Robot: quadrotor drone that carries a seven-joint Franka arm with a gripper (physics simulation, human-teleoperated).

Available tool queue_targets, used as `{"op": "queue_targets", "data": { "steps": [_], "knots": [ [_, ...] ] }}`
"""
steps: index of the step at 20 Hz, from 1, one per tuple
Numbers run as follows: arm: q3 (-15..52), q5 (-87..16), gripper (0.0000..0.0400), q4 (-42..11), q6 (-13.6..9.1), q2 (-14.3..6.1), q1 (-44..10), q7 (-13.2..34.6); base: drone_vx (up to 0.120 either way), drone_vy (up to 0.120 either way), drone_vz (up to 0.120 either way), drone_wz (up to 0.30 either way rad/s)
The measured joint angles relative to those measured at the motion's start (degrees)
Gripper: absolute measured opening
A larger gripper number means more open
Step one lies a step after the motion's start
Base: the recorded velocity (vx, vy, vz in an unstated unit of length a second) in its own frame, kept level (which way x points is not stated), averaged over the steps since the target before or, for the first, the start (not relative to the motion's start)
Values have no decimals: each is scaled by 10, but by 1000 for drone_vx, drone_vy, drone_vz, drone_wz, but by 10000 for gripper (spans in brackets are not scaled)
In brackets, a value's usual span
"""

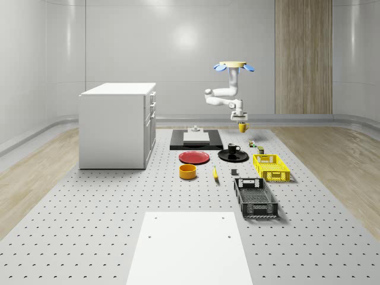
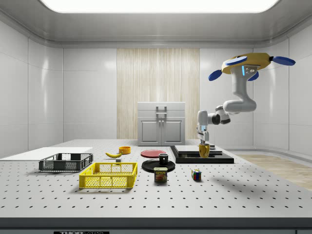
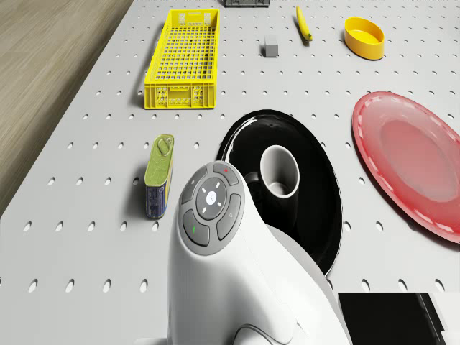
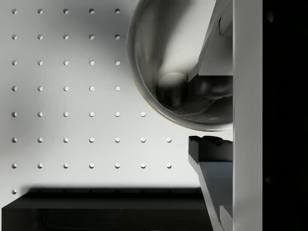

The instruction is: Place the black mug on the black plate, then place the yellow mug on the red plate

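Note:
The drone [image 1: 233, 65] hovers high over the far part of the table, its arm reaching down. My gripper [image 1: 240, 119] is shut on the rim of the yellow mug [image 1: 243, 126], which hangs above the table just behind the black plate [image 1: 233, 157]. In the side view the yellow mug [image 2: 204, 150] hangs under the gripper [image 2: 202, 141], in front of the black platform. In the wrist view one finger [image 4: 211, 159] is outside the mug [image 4: 163, 48] and the other inside. The black mug [image 3: 279, 172] stands upright on the black plate [image 3: 320, 215]. The red plate [image 3: 410, 162] lies bare beside it.
A black platform [image 1: 196, 141] and a white cabinet [image 1: 119, 124] stand at the back. A can [image 3: 158, 176], a cube [image 2: 196, 174], a yellow crate [image 1: 271, 167], a black crate [image 1: 255, 197], a banana [image 1: 215, 173] and a yellow bowl [image 1: 187, 171] lie on the table.

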Motion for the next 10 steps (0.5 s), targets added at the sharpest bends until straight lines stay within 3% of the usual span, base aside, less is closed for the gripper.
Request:
{"op": "queue_targets", "data": {
  "steps": [10],
  "knots": [
    [0,1,110,0,1,-1,-1,0,120,-120,0,0]
  ]
}}
